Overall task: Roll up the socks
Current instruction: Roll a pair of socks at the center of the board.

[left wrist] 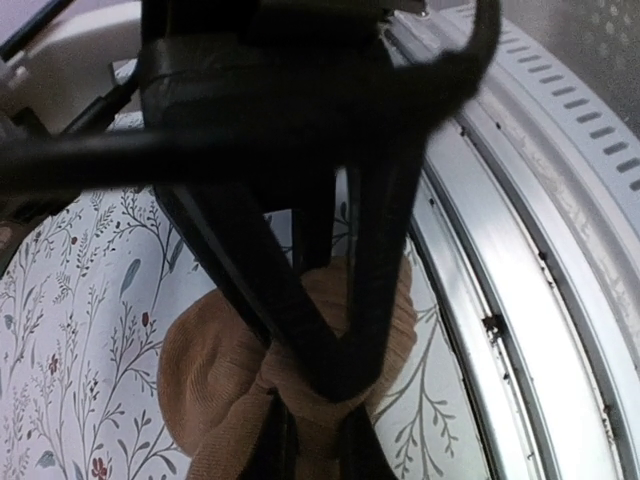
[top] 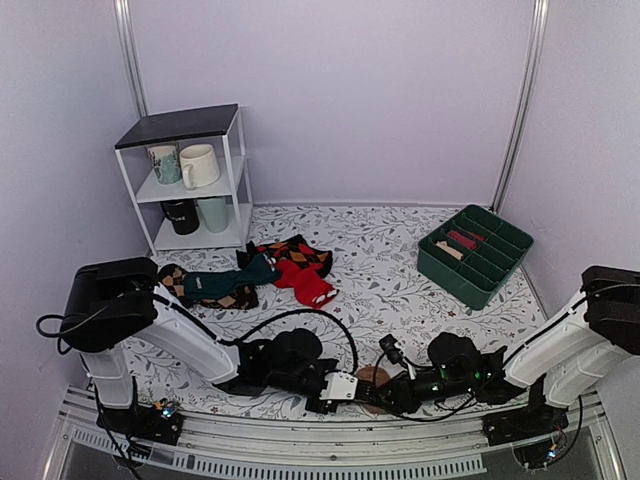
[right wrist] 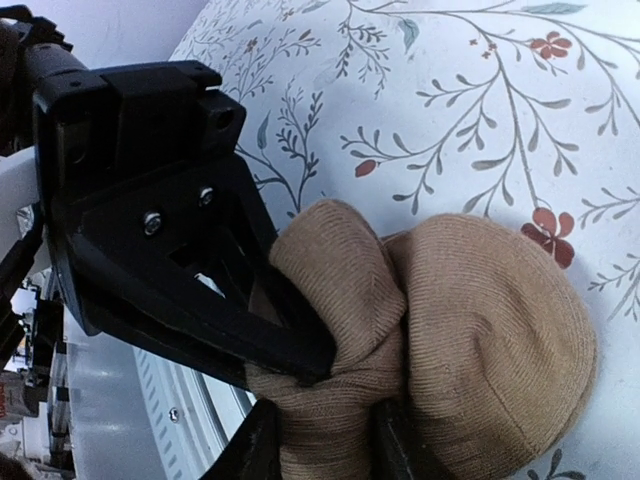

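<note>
My left jaws pinch and my right jaws open around the tan-brown knitted socks (right wrist: 480,330), a rounded bundle lying between them on the floral-patterned table (right wrist: 600,130). I judge this keeps the roll from unwinding. Both arms lie low, reaching inward, wrists nearly meeting.
</note>
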